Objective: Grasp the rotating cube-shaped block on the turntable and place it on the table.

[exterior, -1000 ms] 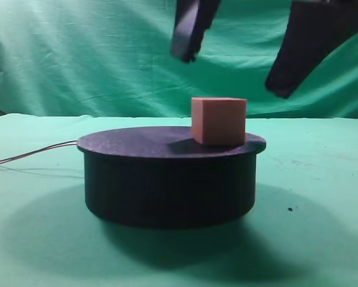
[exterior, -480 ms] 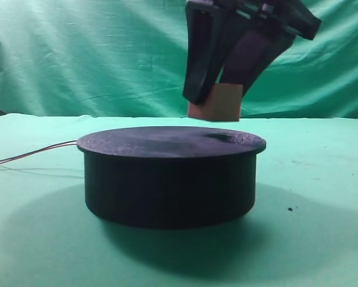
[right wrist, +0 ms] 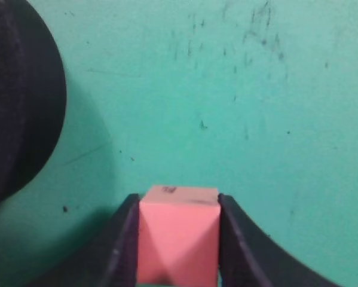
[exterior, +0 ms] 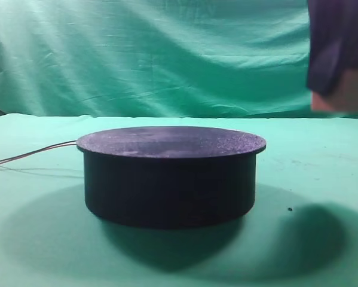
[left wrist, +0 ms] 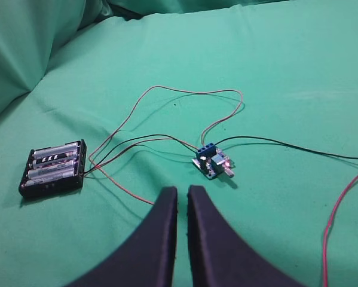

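The pinkish cube-shaped block [right wrist: 177, 236] sits clamped between my right gripper's [right wrist: 177, 206] two dark fingers, held in the air above the green table [right wrist: 238, 107]. From the exterior high view the block [exterior: 346, 95] shows at the right edge, partly behind the right gripper [exterior: 337, 89], well clear of the black turntable [exterior: 170, 176]. The turntable's flat top is bare. Its rim [right wrist: 23, 101] fills the left edge of the right wrist view. My left gripper [left wrist: 182, 192] hangs shut, with only a thin slit between its fingers and nothing in them.
Thin wires [exterior: 29, 156] run left from the turntable. Under the left gripper lie a black battery holder [left wrist: 53, 167], a small blue circuit board [left wrist: 211, 161] and looping red and black wires [left wrist: 184, 95]. Wrinkled green cloth [exterior: 137, 54] hangs behind.
The right gripper shut on the block on the turntable, lifted it, and has carried it right, off the disc to the frame's right edge. The turntable top now stands bare.
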Controlling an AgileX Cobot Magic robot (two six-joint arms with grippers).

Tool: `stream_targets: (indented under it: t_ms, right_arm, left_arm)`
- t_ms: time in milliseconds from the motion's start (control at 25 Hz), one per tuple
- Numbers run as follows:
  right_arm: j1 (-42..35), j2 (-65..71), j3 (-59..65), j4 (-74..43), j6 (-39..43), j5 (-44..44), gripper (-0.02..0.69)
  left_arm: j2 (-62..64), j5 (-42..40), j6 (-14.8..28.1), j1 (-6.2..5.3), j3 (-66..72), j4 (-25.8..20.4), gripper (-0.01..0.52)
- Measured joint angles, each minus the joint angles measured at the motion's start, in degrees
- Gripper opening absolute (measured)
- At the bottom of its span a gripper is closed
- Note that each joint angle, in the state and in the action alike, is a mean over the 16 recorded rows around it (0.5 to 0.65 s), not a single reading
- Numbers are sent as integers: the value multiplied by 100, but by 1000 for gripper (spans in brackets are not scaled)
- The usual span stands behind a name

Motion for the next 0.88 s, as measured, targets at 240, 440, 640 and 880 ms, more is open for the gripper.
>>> stream_targets:
  t_ms: [240,440,640,880]
  right_arm:
    - [-3,-216,-133,12,118,205,460]
    - [-3,-859,-385,-157,273,762,370]
    - [-3,-1722,-603,-366,492,1418,181]
    - [-3,-2782,-412,-508,796,1872,17]
  left_arm:
    - [0,0,0,0,0,0,0]
    - [0,0,0,0,0,0,0]
    - [0,0,0,0,0,0,0]
    - [0,0,0,0,0,0,0]
